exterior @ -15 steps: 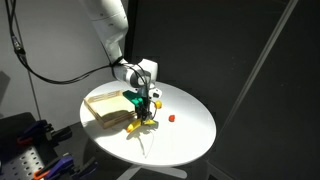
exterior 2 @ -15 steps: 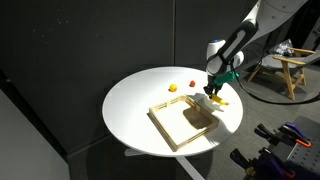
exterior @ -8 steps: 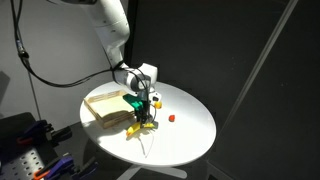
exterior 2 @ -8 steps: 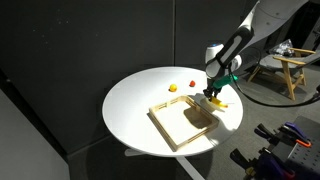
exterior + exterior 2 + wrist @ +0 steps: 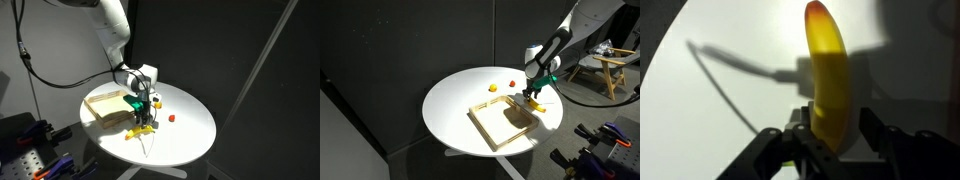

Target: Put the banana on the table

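Note:
The small yellow banana (image 5: 827, 70) lies on the white table (image 5: 185, 135), just beside the wooden tray's (image 5: 100, 108) near corner. In both exterior views my gripper (image 5: 146, 119) (image 5: 531, 96) stands right over the banana (image 5: 136, 128) (image 5: 538, 101), fingers pointing down around it. In the wrist view my gripper (image 5: 836, 128) straddles the banana's near end. The fruit rests against one finger, and a strip of white table shows between it and the other finger. The jaws stand a little open, not clamped.
The shallow wooden tray (image 5: 500, 125) sits on the table (image 5: 455, 110) next to the gripper. A tiny red object (image 5: 171, 117) (image 5: 510, 83) and a tiny round yellow object (image 5: 492, 88) lie further along the tabletop. A wooden chair (image 5: 610, 70) stands off the table.
The jaws have parted slightly from the banana, which now rests on the table. The arm has hardly moved.

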Action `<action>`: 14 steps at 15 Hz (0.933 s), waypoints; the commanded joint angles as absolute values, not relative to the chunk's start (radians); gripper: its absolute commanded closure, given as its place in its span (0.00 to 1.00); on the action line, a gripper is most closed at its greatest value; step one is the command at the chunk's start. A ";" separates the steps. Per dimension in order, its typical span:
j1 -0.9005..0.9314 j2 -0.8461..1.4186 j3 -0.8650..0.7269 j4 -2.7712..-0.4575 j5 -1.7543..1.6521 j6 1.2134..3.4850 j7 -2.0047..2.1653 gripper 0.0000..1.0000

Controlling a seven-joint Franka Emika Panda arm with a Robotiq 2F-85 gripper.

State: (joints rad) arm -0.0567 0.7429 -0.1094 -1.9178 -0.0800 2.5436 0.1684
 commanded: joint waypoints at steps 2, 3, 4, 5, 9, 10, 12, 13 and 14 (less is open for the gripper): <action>-0.059 0.738 -0.107 -1.907 -0.063 2.538 0.135 0.05; -0.058 0.732 -0.105 -1.912 -0.063 2.536 0.134 0.01; -0.056 0.723 -0.104 -1.921 -0.064 2.535 0.133 0.00; -0.053 0.712 -0.102 -1.929 -0.065 2.531 0.131 0.00; -0.037 0.673 -0.092 -1.955 -0.068 2.518 0.120 0.00; -0.033 0.660 -0.088 -1.963 -0.068 2.515 0.118 0.00; -0.022 0.627 -0.078 -1.983 -0.069 2.504 0.114 0.00; -0.013 0.607 -0.073 -1.994 -0.071 2.493 0.113 0.00; -0.008 0.589 -0.068 -2.004 -0.071 2.481 0.111 0.00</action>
